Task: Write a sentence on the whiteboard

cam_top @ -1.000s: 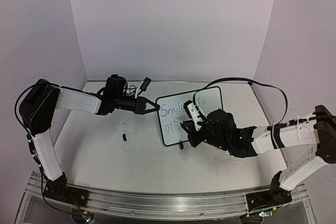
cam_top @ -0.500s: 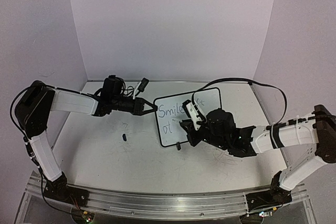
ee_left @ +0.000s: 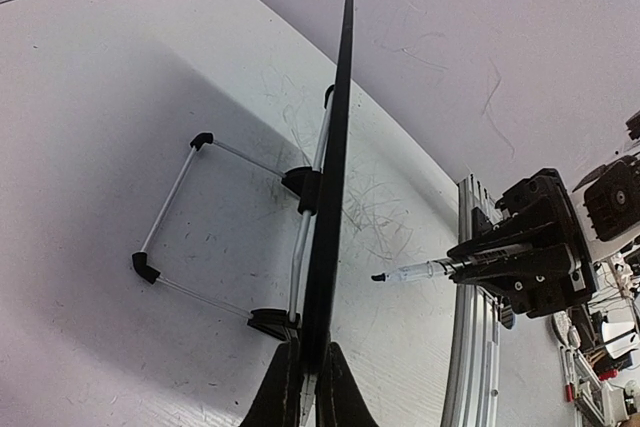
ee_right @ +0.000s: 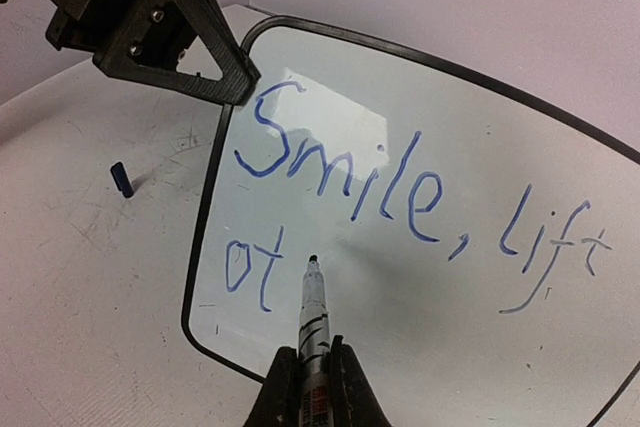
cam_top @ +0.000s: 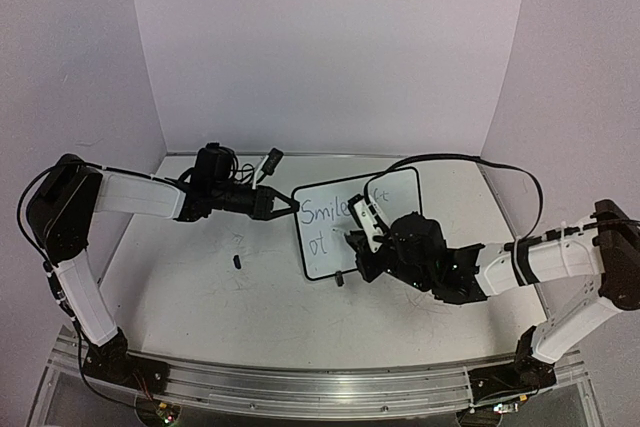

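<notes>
Now, your left gripper pinches left edge of whiteboard, standing on tabletop. Your right gripper clenched on blue marker, tip near board just right of "ot". Sentence reads "Smile, lift" on top, "ot" below.

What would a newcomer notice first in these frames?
The small black-framed glossy whiteboard stands propped mid-table, with blue handwriting reading "Smile, lift" and an unfinished "ot" below. The right gripper is shut on a thin marker pen, whose tip points at the board just right of the "ot". The left gripper pinches the board's edge beside "Smile".
</notes>
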